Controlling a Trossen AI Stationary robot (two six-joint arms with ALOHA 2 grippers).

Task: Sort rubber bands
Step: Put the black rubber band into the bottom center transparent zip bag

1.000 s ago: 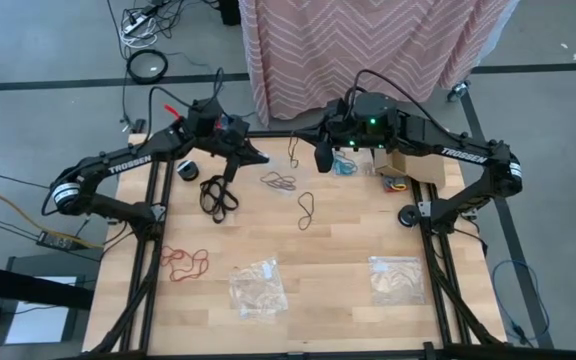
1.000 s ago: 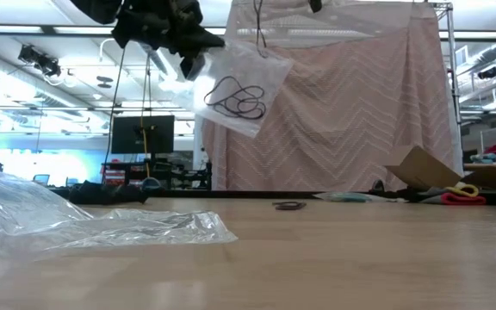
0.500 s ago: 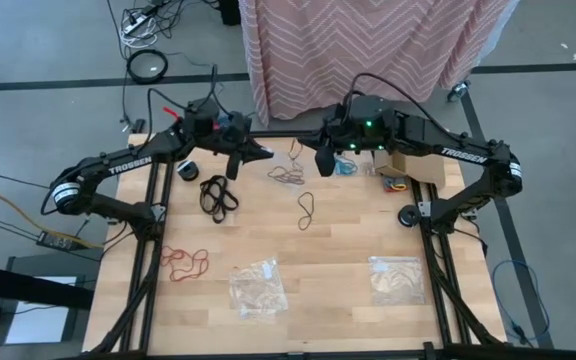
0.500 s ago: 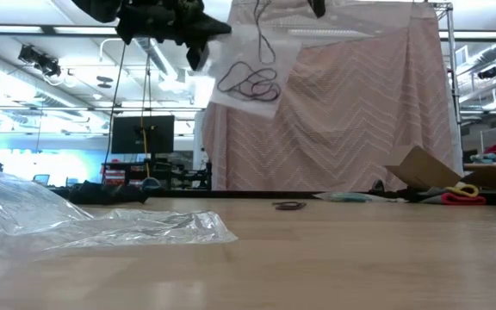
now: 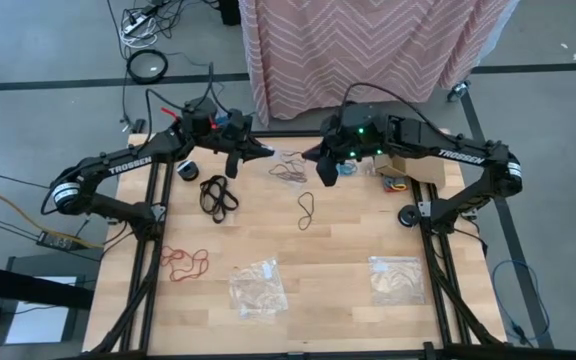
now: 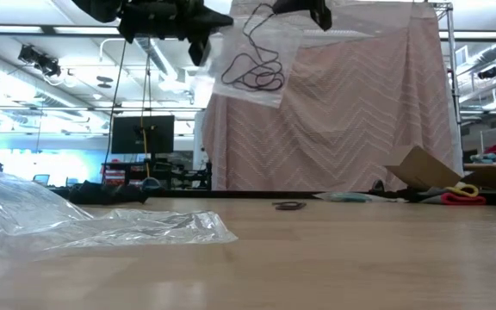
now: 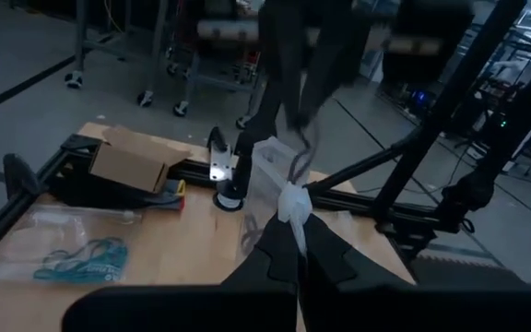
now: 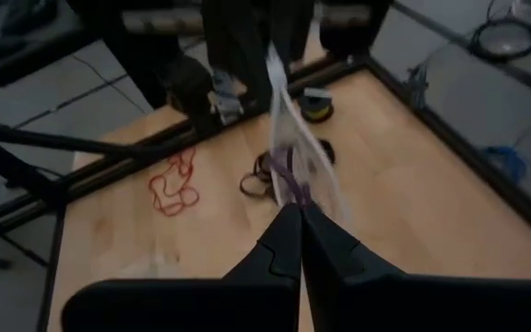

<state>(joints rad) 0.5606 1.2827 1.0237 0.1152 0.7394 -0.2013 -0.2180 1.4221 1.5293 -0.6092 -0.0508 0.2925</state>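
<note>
Pincers of both arms meet high over the far middle of the tabletop [image 5: 348,250], the left one pinching an edge of one clear plastic bag [image 6: 252,56] that hangs between them in the air. The left pincer [image 5: 258,153] holds the bag's left edge with its fingers pressed together on the plastic, and the right pincer [image 5: 313,155] is likewise closed on a dark rubber band that hangs into the bag. Inside the raised bag sits a tangle of dark rubber bands [image 6: 252,73], seen through the plastic in the low view.

On the wood below, other rubber bands lie in separate clusters. A black cluster [image 5: 218,194] lies left of centre, near the left arm. A thin dark loop [image 5: 307,209] lies alone near the middle. A red cluster [image 5: 184,262] rests toward the near left edge. At the far right, just beside a cardboard box [image 5: 403,165], lie a teal-blue cluster [image 5: 344,167] and a small mixed red and yellow bunch [image 5: 395,184].

Two more clear bags lie flat on the near half of the tabletop: one near the middle [image 5: 258,287], one to the right [image 5: 398,279], both seemingly empty. A pink zigzag-patterned cloth [image 5: 368,50] hangs beyond the far edge.
</note>
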